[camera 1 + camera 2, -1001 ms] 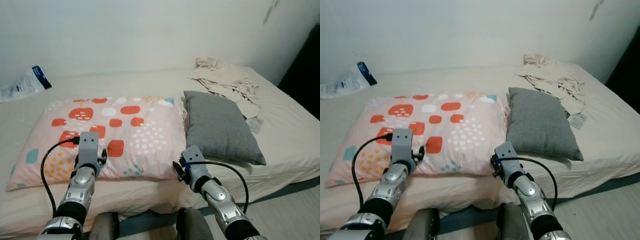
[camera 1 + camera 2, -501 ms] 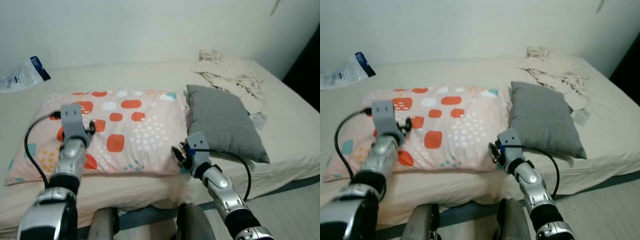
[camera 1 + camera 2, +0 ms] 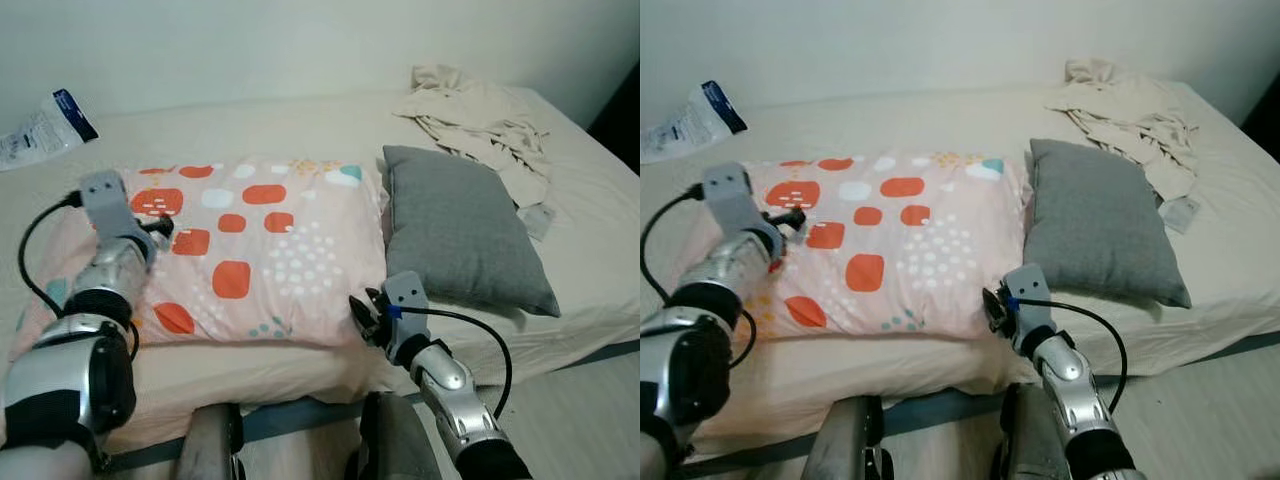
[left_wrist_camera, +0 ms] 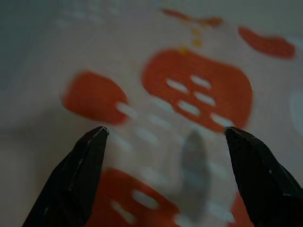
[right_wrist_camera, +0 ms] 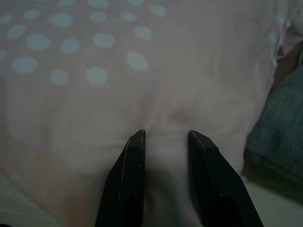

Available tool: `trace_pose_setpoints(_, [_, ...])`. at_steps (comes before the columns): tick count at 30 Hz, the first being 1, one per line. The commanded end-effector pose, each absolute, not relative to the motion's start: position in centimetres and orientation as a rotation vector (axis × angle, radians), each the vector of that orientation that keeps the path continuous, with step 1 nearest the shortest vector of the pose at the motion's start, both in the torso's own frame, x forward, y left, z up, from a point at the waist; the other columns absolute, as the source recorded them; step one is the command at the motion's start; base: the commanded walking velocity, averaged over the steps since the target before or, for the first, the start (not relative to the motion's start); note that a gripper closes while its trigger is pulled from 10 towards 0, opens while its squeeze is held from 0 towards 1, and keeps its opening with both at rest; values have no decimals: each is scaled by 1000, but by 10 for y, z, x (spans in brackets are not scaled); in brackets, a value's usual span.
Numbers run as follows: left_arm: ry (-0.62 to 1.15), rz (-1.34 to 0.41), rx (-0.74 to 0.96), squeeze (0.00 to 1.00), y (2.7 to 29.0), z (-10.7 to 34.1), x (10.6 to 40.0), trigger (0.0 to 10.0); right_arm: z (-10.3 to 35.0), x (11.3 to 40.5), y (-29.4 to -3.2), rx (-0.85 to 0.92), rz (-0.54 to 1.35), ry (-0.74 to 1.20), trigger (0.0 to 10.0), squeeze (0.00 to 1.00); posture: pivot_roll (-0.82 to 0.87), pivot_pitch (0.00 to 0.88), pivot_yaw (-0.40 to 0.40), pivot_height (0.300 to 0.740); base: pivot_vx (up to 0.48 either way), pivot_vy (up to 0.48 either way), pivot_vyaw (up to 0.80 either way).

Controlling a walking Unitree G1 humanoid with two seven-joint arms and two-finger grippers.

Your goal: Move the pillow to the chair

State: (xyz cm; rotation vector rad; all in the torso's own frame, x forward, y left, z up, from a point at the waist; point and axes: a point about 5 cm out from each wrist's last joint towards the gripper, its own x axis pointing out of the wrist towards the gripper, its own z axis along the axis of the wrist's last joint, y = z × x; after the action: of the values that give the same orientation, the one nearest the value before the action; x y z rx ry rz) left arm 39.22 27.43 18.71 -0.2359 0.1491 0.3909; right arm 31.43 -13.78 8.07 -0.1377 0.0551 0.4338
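Then I had the pink cloth pillow with orange patches (image 3: pixel 250 250) lying left-to-right between my arms: left end effector (image 4: pixel 165 137) spread wide over its left end, right end effector (image 5: pixel 165 135) closed on its near right edge.

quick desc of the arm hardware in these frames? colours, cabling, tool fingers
Both arms are silver, jointed metal with dark bands, each ending in a grey boxy wrist block. A black cable loops off each wrist. The left tool and right tool have two tapered black fingers; a blue spot marks the right wrist.

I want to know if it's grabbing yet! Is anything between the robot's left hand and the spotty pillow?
Nothing. In the left wrist view the left hand is open, its fingers spread over bare spotty pillow fabric.
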Motion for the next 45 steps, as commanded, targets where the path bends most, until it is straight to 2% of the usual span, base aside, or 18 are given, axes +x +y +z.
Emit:
trace_pose_setpoints(1, [190,503,-205,1000,297,183,383,10000,73,308,-140,-108,416,91,10000,0,31,268,-9,587,0,0,0])
trace_pose_setpoints(3, [193,537,-193,1000,304,184,380,10000,73,308,-140,-106,414,91,10000,0,31,268,-9,587,0,0,0])
trace_pose_setpoints(4, [207,609,-170,1000,318,182,373,10000,72,307,-140,-105,412,93,10000,0,34,267,-6,587,0,0,0])
trace_pose_setpoints(7, [237,642,-170,1000,331,175,363,10000,72,306,-140,-98,401,96,10000,0,33,266,-1,587,0,0,0])
trace_pose_setpoints(8, [252,644,-164,698,336,170,359,10000,72,305,-140,-95,398,97,10000,0,33,266,-1,587,0,0,0])
trace_pose_setpoints(9, [271,646,-178,141,341,165,354,10000,72,305,-141,-91,394,99,10000,0,35,267,-1,587,0,0,0])
trace_pose_setpoints(10, [282,646,-187,141,343,161,351,10000,72,305,-141,-88,392,101,10000,0,35,267,-1,587,0,0,0])
trace_pose_setpoints(11, [293,643,-215,0,345,157,349,10000,72,304,-141,-87,391,102,10000,0,40,266,-4,587,0,0,0])
trace_pose_setpoints(21, [320,584,-353,0,348,130,335,10000,76,305,-152,-22,312,82,10000,0,47,262,-6,587,0,0,0])
trace_pose_setpoints(24, [341,587,-431,0,344,110,326,10000,79,308,-166,145,221,94,10000,0,46,254,-4,587,0,0,0])
trace_pose_setpoints(30, [348,568,-458,0,336,96,322,10000,73,304,-185,144,162,127,10000,0,48,252,-3,587,0,0,0])
trace_pose_setpoints(37, [372,476,-444,0,314,85,325,10000,67,303,-202,93,143,186,10000,0,53,254,-1,587,0,0,0])
trace_pose_setpoints(39, [378,462,-444,0,308,83,327,10000,64,305,-217,48,105,241,10000,0,56,256,-1,587,0,0,0])
trace_pose_setpoints(41, [380,453,-430,0,303,81,328,10000,62,307,-250,-12,-16,299,10000,0,57,257,-1,587,0,0,0])
trace_pose_setpoints(42, [380,453,-430,0,303,81,328,10000,62,307,-250,-12,-16,299,10000,0,57,257,-1,587,0,0,0])
trace_pose_setpoints(43, [380,449,-418,0,300,81,329,10000,68,306,-288,-55,-171,325,10000,0,60,258,-2,587,0,0,0])
trace_pose_setpoints(44, [378,451,-416,0,300,81,329,10000,73,303,-306,-72,-246,334,10000,0,60,258,-2,587,0,0,0])
trace_pose_setpoints(45, [378,451,-416,0,300,81,329,10000,73,303,-306,-72,-246,334,10000,0,60,258,-2,587,0,0,0])
